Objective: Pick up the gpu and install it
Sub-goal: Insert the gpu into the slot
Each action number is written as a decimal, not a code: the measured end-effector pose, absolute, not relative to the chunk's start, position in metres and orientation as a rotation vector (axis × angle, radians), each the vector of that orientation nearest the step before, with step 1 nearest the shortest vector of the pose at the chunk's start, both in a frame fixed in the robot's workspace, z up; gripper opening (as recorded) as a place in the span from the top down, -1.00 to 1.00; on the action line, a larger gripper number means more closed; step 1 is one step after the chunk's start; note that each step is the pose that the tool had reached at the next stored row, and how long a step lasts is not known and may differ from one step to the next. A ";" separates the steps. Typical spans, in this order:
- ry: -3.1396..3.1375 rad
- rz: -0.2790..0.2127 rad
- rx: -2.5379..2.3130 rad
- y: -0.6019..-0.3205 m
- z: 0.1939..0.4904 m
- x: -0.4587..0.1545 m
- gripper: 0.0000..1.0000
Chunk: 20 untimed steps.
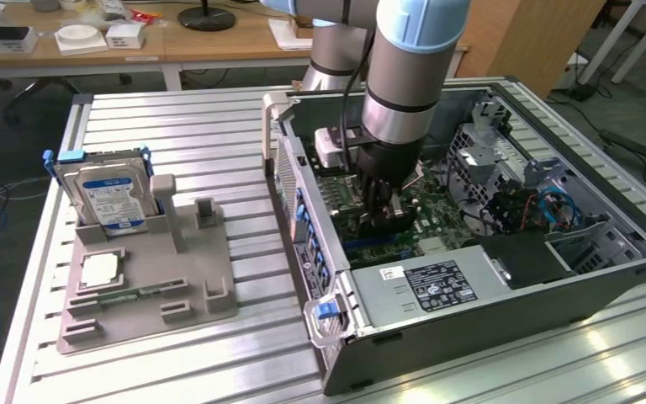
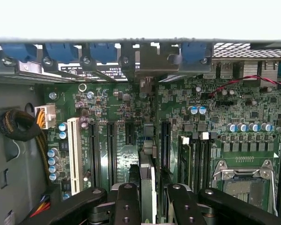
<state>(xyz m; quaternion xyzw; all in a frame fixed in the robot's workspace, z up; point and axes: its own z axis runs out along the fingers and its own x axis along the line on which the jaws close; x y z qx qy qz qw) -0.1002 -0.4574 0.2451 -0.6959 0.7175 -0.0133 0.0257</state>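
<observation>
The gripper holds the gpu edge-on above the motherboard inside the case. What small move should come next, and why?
Probably a slow, straight descent toward the board. In the wrist view the gripper is shut on the gpu, which stands on edge over the motherboard, in line with a dark expansion slot and the rear bracket openings. It does not look seated yet, so lowering it gently seems right.
</observation>
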 end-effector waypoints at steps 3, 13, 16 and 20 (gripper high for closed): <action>2.217 -0.041 -2.151 -0.457 0.244 -0.100 0.45; 2.217 -0.041 -2.151 -0.457 0.255 -0.100 0.45; 2.229 -0.041 -2.140 -0.457 0.255 -0.100 0.45; 2.235 -0.041 -2.134 -0.457 0.254 -0.101 0.45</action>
